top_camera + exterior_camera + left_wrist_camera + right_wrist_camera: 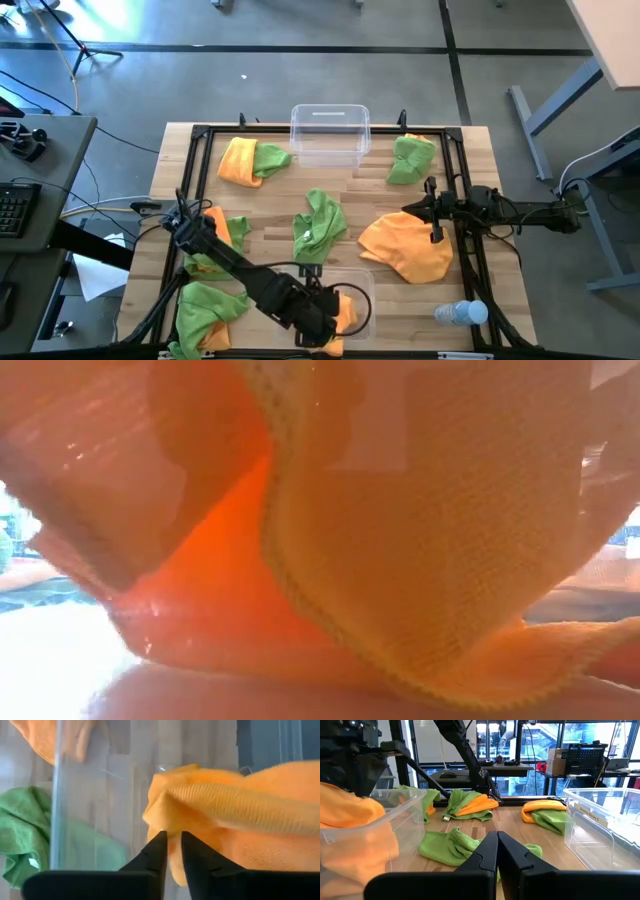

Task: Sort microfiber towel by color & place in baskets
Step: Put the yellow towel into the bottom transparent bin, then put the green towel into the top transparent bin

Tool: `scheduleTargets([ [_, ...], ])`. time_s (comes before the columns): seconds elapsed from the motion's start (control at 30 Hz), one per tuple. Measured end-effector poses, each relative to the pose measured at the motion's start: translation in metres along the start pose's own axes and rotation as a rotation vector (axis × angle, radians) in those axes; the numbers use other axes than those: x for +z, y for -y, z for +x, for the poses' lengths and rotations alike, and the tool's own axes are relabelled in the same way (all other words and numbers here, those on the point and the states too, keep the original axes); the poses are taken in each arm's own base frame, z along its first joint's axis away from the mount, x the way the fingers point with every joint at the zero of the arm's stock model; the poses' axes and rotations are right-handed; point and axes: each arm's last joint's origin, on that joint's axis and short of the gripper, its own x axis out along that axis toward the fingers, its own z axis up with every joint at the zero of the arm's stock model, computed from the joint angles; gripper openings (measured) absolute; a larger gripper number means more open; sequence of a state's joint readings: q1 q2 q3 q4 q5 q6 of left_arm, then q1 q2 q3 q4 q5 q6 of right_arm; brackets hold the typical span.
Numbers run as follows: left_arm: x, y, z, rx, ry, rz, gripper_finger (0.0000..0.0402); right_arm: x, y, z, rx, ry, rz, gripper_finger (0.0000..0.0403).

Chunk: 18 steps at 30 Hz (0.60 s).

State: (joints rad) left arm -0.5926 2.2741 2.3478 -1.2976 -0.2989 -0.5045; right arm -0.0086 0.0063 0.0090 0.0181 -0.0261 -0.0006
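An orange microfiber towel (235,810) hangs from my left gripper into the near clear basket (362,285), and it fills the low view (400,510). My left gripper (173,837) points steeply down into that basket, its fingers slightly apart at the towel's folded corner. Loose on the table are a green towel (320,228) in the middle, a large orange one (405,250) to the right and mixed orange-green heaps (250,160) on the left. The far basket (330,133) stands with nothing in it. At the right, my right gripper (497,837) waits level and shut. My left gripper is just opening to let go of the orange towel's folded corner (165,815), above the near basket. The fingers stand a little apart with the fold just past their tips. I cannot tell whether they still touch it. The towel still reaches above the basket's rim.
A black frame (200,135) runs around the work area. A small clear bottle (462,313) lies at the near right. More towels lie at the far right (412,157) and near left (205,310). Bare wood shows between the far basket and the middle green towel.
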Motion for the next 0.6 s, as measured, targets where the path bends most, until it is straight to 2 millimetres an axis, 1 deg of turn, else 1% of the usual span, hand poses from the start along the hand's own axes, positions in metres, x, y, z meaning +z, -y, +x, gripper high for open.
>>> scheduleTargets([
  [0.2, 0.0, -0.014, 0.002, 0.034, -0.058, -0.006, 0.0113, 0.0, 0.0, 0.0, 0.0, 0.0, 0.0, 0.0],
  [0.33, -0.002, -0.017, -0.002, 0.043, -0.08, 0.0, 0.0135, 0.0, 0.0, 0.0, 0.0, 0.0, 0.0, 0.0],
  [0.4, -0.003, -0.015, -0.007, 0.03, -0.068, 0.01, 0.014, 0.0, 0.0, 0.0, 0.0, 0.0, 0.0, 0.0],
  [0.6, -0.007, -0.013, -0.04, -0.017, -0.011, 0.019, 0.0142, 0.0, 0.0, 0.0, 0.0, 0.0, 0.0, 0.0],
])
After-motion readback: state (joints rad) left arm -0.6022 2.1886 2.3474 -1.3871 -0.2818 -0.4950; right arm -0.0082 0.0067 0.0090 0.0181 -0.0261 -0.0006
